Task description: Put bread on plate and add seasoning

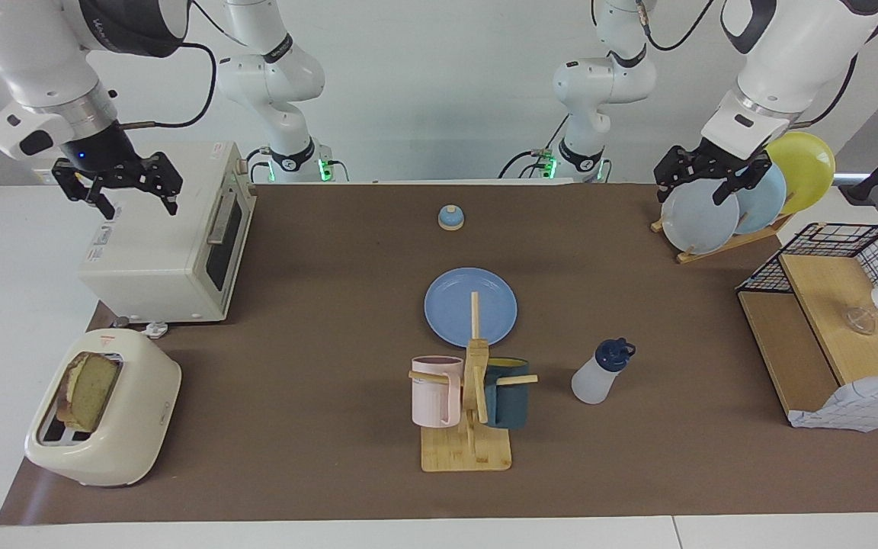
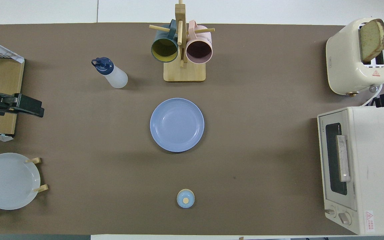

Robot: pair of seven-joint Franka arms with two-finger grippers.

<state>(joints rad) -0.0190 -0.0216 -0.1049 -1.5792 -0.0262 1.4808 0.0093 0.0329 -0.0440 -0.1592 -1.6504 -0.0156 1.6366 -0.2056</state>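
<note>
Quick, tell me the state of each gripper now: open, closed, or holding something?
Left gripper: open, holding nothing, beside the plate rack.
Right gripper: open, holding nothing, over the oven.

Two glossy white jointed arms with black bands and dark wrist cuffs, black cables looping behind, green lights at the bases, black skeletal two-finger grippers

"TOSHIBA" on oven [image 2: 345, 166] door; rest unreadable.
</note>
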